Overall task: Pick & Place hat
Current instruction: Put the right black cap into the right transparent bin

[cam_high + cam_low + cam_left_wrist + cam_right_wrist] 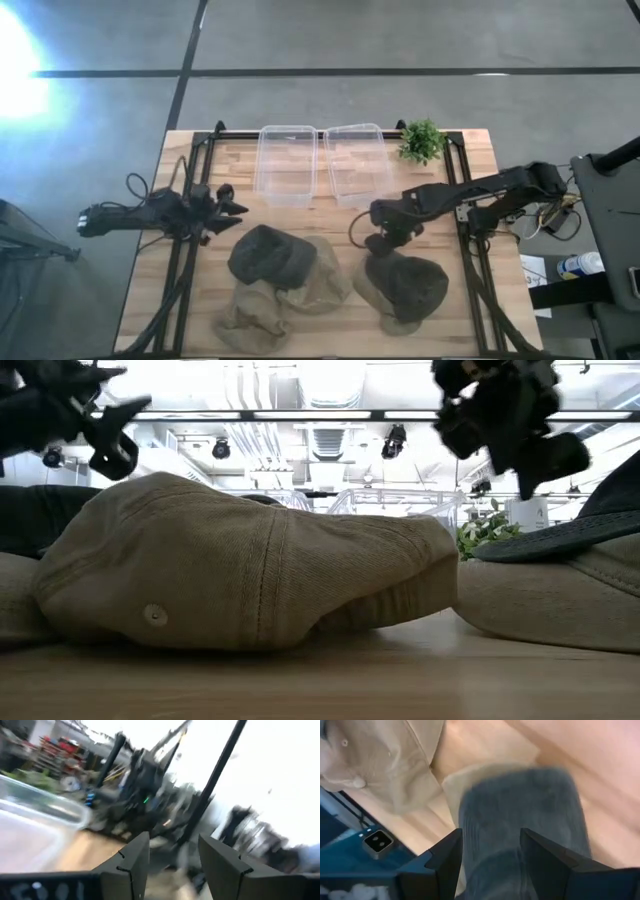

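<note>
Two piles of hats lie on the wooden table. In the left pile a dark grey hat (268,254) rests on tan hats (300,290); the low view shows a tan hat (250,580) up close. In the right pile a dark grey hat (412,283) lies on a tan one (372,285). My right gripper (385,236) is open and hovers over the far edge of that dark grey hat (520,815), with its fingers apart above the cloth. My left gripper (228,206) is open and empty, in the air left of the left pile.
Two clear plastic bins (287,163) (356,163) stand side by side at the far middle of the table. A small green plant (422,140) stands at the far right. A black frame rail (465,230) runs along each side of the table.
</note>
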`<act>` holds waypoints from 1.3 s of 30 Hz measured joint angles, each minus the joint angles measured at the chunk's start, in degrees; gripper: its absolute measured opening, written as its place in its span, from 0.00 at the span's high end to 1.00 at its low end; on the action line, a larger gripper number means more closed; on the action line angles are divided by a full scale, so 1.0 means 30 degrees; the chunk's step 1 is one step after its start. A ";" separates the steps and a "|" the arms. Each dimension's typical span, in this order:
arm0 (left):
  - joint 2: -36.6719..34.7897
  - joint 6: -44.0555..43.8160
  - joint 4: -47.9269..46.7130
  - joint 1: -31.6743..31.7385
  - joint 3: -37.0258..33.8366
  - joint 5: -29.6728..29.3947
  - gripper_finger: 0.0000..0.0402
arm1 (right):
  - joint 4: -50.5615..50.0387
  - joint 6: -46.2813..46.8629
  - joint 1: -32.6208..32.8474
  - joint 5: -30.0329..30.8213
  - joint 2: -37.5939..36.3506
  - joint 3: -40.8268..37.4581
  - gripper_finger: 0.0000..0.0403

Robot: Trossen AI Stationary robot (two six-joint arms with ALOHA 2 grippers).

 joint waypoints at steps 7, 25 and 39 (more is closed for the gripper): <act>0.0022 -0.5970 0.5634 0.0000 0.0064 -0.1934 0.59 | -0.0004 0.5450 0.1822 0.0140 -0.2828 -0.2390 0.52; 0.3279 -0.9051 0.2717 -0.0022 0.0721 -0.4628 0.59 | 0.4451 1.1228 0.4207 0.1512 -0.2880 -0.4568 0.52; 0.5770 -0.9993 0.1735 -0.0022 0.0770 -0.3727 0.59 | 0.6302 1.1797 0.5388 0.0021 -0.0672 -0.4068 0.52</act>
